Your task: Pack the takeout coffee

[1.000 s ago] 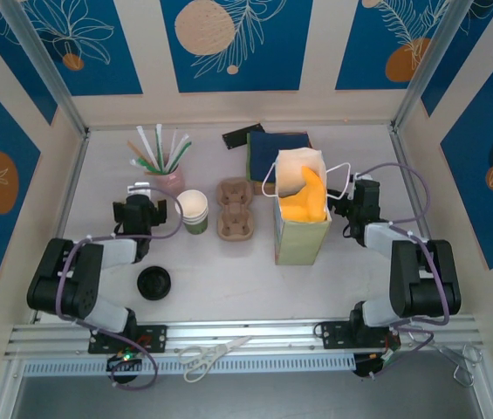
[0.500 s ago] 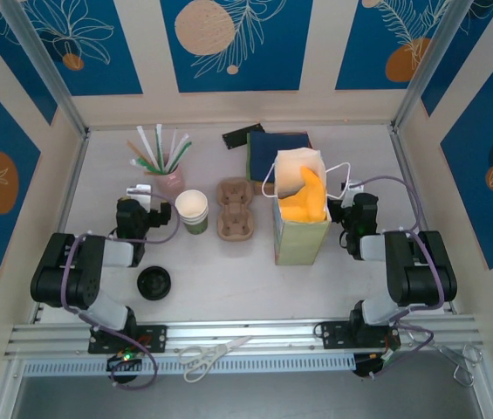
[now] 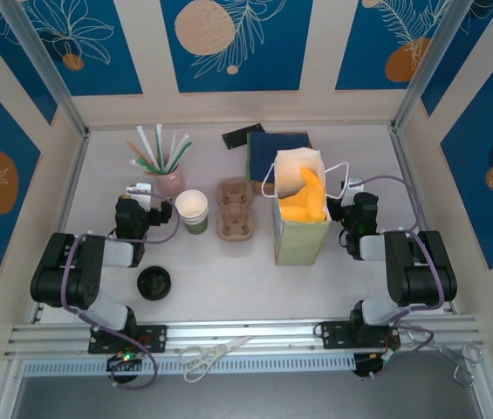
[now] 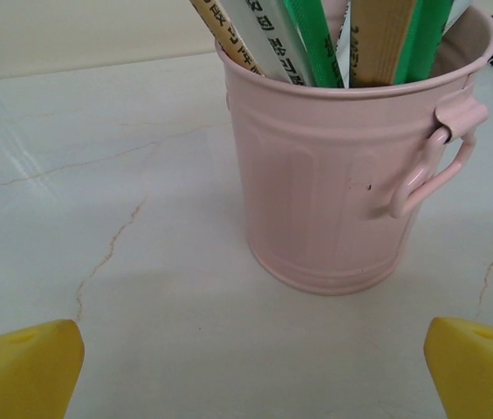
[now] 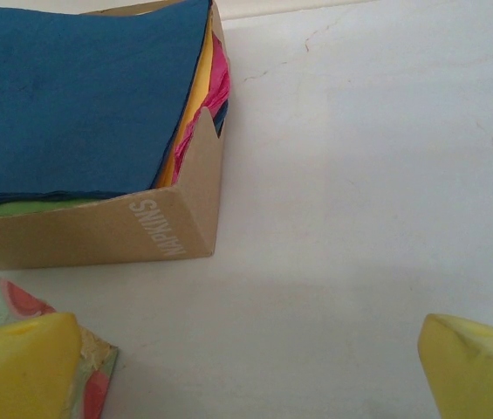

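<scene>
No lidded green cup is in view. A lidless green paper cup [image 3: 193, 212] with a cream inside stands left of centre. A separate black lid [image 3: 154, 282] lies nearer the front. My left gripper [image 3: 141, 202] is open just left of the cup. Its yellow fingertips [image 4: 19, 371] sit wide apart, facing a pink bucket [image 4: 351, 175], with bare table between them. My right gripper [image 3: 351, 199] is open beside the paper bag [image 3: 300, 231]. In the right wrist view its fingertips [image 5: 477, 367] frame bare table in front of the napkin box [image 5: 98, 131].
The pink bucket of straws and stirrers [image 3: 167, 170] stands at the back left. A cardboard cup carrier [image 3: 235, 208] lies between cup and bag. Yellow tissue [image 3: 304, 202] fills the bag. The napkin box [image 3: 277, 150] sits behind it. Scissors [image 3: 215, 353] lie on the front rail.
Both arms shifted slightly and their grippers tilted between one second and half a second ago. Since then nothing has moved. Cup, lid and bag stayed put.
</scene>
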Controlling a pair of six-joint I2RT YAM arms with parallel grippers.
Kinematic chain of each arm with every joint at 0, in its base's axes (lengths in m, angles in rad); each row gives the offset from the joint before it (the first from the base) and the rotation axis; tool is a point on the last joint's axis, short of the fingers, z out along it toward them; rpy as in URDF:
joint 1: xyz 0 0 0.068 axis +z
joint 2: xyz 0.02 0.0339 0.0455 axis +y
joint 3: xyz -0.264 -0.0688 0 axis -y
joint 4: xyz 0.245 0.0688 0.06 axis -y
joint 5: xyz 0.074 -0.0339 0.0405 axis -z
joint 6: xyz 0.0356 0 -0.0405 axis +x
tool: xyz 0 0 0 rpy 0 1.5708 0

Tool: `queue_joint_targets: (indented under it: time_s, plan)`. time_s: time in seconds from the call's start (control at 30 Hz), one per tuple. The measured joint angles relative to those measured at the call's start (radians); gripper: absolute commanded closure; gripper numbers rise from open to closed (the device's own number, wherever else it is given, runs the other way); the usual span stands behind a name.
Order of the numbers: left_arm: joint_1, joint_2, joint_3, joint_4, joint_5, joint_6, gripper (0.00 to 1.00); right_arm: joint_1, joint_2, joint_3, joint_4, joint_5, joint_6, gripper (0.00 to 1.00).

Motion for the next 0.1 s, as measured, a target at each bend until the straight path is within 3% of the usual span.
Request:
queue_joint_targets:
  time_s: [0.1]
  plan:
    - [0.0, 0.0, -0.001, 0.0, 0.0, 0.0, 0.0, 0.0, 0.0, 0.0, 0.0, 0.0, 0.0, 0.01]
